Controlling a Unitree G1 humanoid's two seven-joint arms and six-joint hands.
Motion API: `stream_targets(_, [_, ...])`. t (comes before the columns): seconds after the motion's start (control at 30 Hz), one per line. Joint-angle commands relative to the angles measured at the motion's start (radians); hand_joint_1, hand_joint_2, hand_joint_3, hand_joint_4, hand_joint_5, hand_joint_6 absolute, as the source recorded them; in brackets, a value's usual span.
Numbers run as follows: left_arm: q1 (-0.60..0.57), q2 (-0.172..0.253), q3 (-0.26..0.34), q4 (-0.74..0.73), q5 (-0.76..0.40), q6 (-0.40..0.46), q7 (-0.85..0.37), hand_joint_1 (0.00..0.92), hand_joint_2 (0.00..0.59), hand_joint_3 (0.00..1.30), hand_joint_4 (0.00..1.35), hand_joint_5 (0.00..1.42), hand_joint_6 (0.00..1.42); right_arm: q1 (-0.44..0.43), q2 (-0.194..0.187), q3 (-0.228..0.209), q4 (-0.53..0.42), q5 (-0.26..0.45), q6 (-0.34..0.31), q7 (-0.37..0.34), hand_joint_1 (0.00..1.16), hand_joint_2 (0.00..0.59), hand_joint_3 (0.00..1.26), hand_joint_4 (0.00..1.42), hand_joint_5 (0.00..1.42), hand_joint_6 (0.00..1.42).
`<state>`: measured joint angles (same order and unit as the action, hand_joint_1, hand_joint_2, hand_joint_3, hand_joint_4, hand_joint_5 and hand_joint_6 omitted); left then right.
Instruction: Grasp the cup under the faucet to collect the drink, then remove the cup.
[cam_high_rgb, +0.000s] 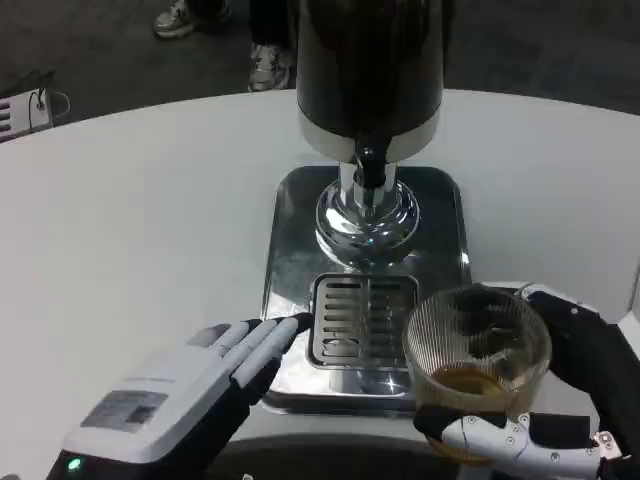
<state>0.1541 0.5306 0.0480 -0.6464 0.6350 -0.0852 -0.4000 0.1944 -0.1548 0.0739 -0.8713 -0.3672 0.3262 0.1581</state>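
Cup (477, 352) with amber drink gripped by right robot hand (545, 400), left robot hand (200, 385) empty, fingers outstretched near drip tray (362, 330)

Light falls bright and even from above onto the white table (120, 220), which stays pale and nearly shadowless, while the floor (100, 60) beyond it is dim. Glare sits on the chrome pedestal (366, 222) and on the steel base plate (290, 270), which mirrors the dark dispenser (370, 70). The ribbed glass cup (477, 350) catches small highlights. Focus is slightly soft throughout, and the table's far edge curves.
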Motion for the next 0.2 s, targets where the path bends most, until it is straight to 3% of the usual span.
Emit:
stream_targets(0.03, [0.005,0.006,-0.007,0.003,0.004,0.01,-0.012,0.0,0.088,0.0,0.0,0.0,0.0,-0.015,0.003,-0.003,-0.01,0.01,-0.025,-0.009,0.99,0.209,1.09,1.31,1.4,1.38])
stream_targets(0.2, [0.008,0.008,-0.006,0.002,0.003,0.01,-0.011,0.0,0.088,0.0,0.0,0.0,0.0,-0.017,0.004,-0.002,-0.009,0.01,-0.024,-0.01,0.99,0.209,1.09,1.31,1.4,1.38])
